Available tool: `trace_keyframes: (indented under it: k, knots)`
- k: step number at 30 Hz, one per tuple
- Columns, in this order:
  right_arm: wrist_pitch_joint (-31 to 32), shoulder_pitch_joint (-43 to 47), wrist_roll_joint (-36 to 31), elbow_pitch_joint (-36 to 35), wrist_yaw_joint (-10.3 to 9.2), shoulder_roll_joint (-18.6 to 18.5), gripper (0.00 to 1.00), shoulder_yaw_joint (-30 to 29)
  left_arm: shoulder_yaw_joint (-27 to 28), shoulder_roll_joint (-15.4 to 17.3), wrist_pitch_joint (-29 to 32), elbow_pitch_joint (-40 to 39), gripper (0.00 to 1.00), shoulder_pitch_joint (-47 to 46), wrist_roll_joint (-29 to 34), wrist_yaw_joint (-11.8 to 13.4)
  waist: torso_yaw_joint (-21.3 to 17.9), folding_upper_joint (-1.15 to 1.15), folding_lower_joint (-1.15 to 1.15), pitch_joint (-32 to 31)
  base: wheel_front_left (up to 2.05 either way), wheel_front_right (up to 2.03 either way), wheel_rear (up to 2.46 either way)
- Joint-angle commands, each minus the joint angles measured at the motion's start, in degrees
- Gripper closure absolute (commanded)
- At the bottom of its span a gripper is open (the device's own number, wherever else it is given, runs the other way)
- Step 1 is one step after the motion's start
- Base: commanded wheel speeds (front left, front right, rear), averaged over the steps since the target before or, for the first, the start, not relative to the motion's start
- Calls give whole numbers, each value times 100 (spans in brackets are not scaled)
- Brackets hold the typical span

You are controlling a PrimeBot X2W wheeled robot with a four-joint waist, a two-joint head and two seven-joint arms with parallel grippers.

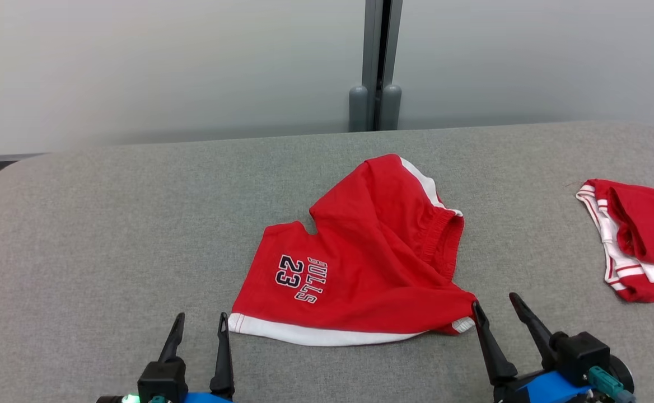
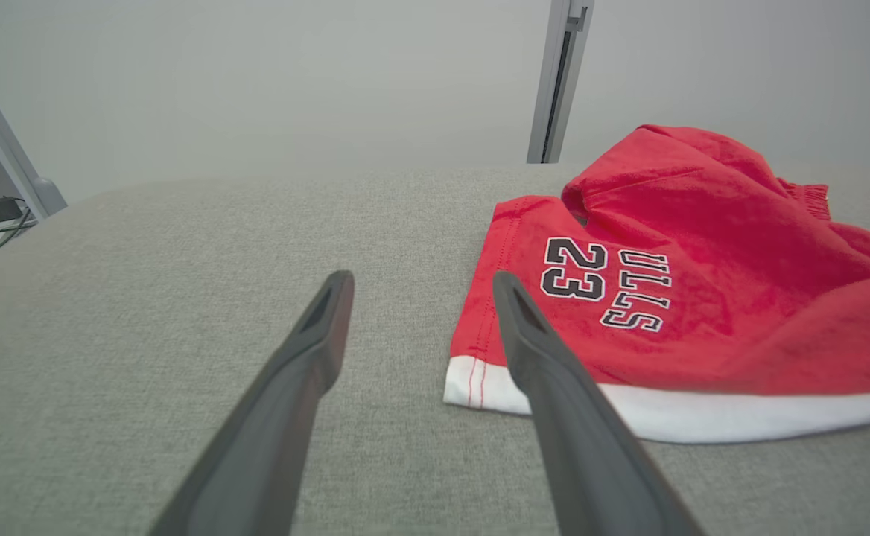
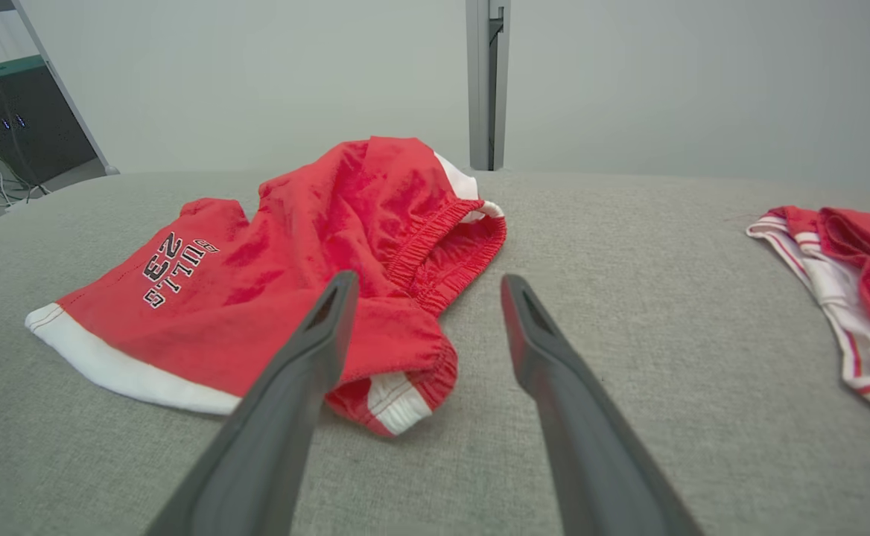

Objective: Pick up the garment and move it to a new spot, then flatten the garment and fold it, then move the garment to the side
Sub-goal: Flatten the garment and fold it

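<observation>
Looking down, we see red shorts [image 1: 360,257] crumpled at the middle of a grey table [image 1: 108,224]. Our left gripper [image 1: 202,316] and right gripper [image 1: 494,299] hover just beside their near hem, fingers apart, holding nothing.

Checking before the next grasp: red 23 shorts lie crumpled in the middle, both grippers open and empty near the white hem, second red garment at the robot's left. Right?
Not quite: the second red garment lies at the robot's right, as the head view shows. The rest holds: shorts crumpled in the middle, left gripper and right gripper open and empty near the white hem.
</observation>
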Motion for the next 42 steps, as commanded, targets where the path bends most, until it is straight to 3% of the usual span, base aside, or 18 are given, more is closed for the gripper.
trace_keyframes:
  k: [1,13,29,42]
  knots:
    - [-16,98,-26,14,0,4,0,0,4,0,2,-11,0,71,36,-15,-16,0,0,-57,0,0,0]
    - [-17,247,-66,134,0,81,0,45,31,1,2,-73,0,283,76,-130,42,0,0,-266,0,0,0]
    - [-17,-256,300,1099,0,-299,0,206,-239,2,2,-71,0,-79,-153,-124,332,0,0,396,0,0,0]
    - [-17,-471,586,1039,0,-425,0,587,-372,1,2,-61,0,-219,-128,-150,382,0,0,521,0,0,0]
